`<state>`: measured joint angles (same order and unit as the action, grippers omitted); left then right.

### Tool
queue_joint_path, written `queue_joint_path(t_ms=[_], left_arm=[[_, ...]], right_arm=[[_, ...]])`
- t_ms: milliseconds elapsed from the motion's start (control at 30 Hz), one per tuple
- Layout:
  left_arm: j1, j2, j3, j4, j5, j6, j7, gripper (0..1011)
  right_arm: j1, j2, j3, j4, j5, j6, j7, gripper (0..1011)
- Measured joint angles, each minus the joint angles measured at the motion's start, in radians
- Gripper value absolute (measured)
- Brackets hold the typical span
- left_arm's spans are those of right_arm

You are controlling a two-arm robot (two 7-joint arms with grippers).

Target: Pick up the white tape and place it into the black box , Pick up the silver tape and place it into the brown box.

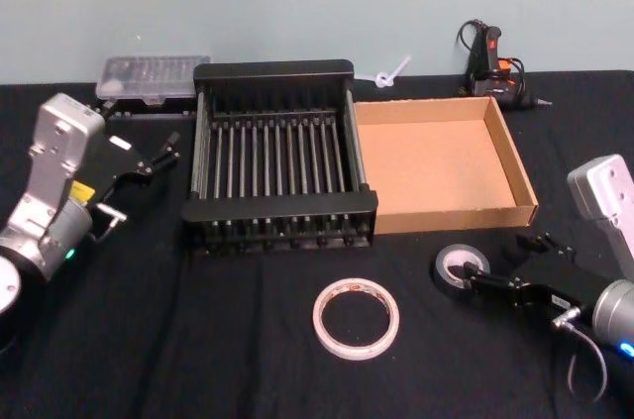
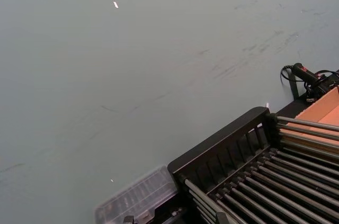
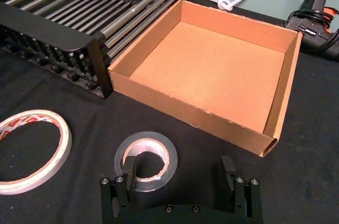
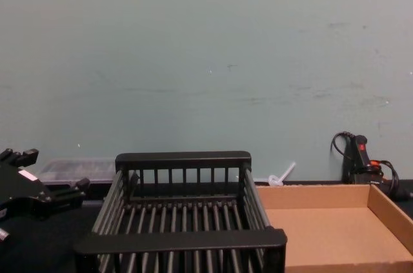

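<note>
No legible brand or writing on any item; the white tape carries only a reddish mark on its inner wall, too small to read.

Left gripper is raised at the left of the counter, beside the black box and touching nothing; fingers apart. Behind it, at the counter's back edge, lies a clear plastic case.

The black box sits centre-left with its barred floor bare. Its right wall is touching or just beside the brown box, whose cardboard floor is also bare.

The white tape lies flat on the counter in front of the black box, well apart from both grippers. To its right the silver tape lies flat in front of the brown box's near wall.

Right gripper is low at the silver tape; in the right wrist view one of its fingers stands inside the roll's hollow centre and the other outside, fingers apart, not closed on the roll's wall.

Behind the brown box: a white looped tie and a black tool with a red switch, its cord coiled by the wall
</note>
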<state>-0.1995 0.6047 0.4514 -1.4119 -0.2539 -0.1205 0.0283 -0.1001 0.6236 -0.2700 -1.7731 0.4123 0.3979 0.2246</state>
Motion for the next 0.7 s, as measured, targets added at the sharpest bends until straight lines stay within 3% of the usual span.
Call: queue_joint_path(t_ms=[700], left_arm=[[0.0,0.0,0.0,0.0,0.0,0.0,0.0,1001]], right_arm=[[0.051,-0.055,0.003,0.076,-0.045,0.027,0.048,1003]])
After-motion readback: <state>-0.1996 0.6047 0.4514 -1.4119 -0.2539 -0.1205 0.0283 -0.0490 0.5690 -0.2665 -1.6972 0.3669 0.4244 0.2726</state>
